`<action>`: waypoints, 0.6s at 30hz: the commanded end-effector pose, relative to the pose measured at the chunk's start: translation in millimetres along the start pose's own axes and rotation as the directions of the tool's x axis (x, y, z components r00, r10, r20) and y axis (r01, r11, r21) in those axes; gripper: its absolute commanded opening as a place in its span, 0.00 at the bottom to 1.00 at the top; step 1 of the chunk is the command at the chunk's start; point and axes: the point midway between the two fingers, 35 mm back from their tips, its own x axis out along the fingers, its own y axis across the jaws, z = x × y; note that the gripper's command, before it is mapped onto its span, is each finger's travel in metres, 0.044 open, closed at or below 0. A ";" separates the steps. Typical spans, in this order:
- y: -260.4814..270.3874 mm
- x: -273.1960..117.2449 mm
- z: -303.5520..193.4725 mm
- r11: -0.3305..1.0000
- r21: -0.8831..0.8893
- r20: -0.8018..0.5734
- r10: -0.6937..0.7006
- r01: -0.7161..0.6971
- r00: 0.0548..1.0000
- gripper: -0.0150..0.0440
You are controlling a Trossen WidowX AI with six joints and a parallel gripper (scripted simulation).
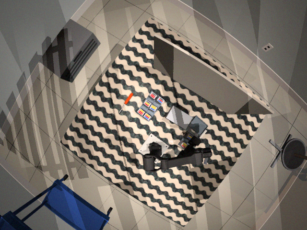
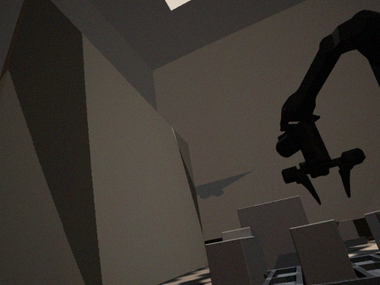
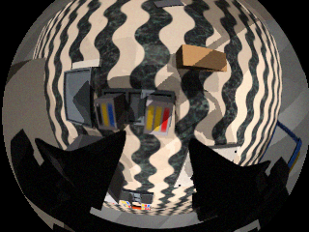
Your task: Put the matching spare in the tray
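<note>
The robot's dark hand (image 3: pixel 156 138) is hanging over the wave-patterned table (image 1: pixel 104 138), its two tapering, wedge-shaped fingers standing partly apart with nothing between them. In the exterior view the hand (image 2: pixel 333 199) is pointing down above a cluster of plain grey boxes.

Just beyond the fingertips in the wrist view, two boxy spares are sitting side by side in a dark frame. The left spare (image 3: pixel 108 114) is showing a yellow and a blue bar, the right spare (image 3: pixel 158 118) yellow and red bars. The bars are running up and down the frame. Further up and to the right, one matte brown box (image 3: pixel 203 58) is lying with its long side across the frame.

From the top view, that pair (image 1: pixel 186 140) is lying at right of centre, partly under the arm, lined from upper right to lower left. Just above it a pale mounted unit is standing beside a slate-grey, flat rectangular tray (image 1: pixel 176 115). Its back is not showing, so which spare matches cannot be told.

At upper centre, six more striped spares (image 1: pixel 150 105) are sitting in a two-by-three block. One orange-handled screwdriver (image 1: pixel 125 101) is lying to their left, pointing to the lower left.
</note>
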 end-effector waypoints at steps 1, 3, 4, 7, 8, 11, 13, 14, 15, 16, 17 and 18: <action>0.0 2.1 0.2 1.000 -0.006 0.002 0.003 -0.003 1.000 0.76; 0.2 4.0 0.4 1.000 -0.006 0.002 0.003 -0.003 1.000 0.76; 0.3 5.3 0.6 1.000 -0.006 0.002 0.003 -0.003 1.000 0.76; 0.8 10.1 1.1 1.000 -0.006 0.002 0.003 -0.003 1.000 0.76; 0.9 11.8 1.3 1.000 -0.006 0.002 0.003 -0.003 1.000 0.76; 1.3 16.7 1.8 1.000 -0.006 0.002 0.003 -0.003 1.000 0.76; 1.6 20.0 2.0 1.000 -0.006 0.002 0.003 -0.003 1.000 0.76; 1.7 21.6 2.1 1.000 -0.006 0.002 0.003 -0.003 1.000 0.76; 1.8 23.3 2.2 1.000 -0.006 0.002 0.003 -0.003 1.000 0.76; 1.9 24.9 2.3 1.000 -0.006 0.002 0.003 -0.003 1.000 0.76; 1.9 26.6 2.4 1.000 -0.006 0.002 0.003 -0.003 1.000 0.76; 2.0 28.2 2.5 1.000 -0.006 0.002 0.003 -0.003 1.000 0.76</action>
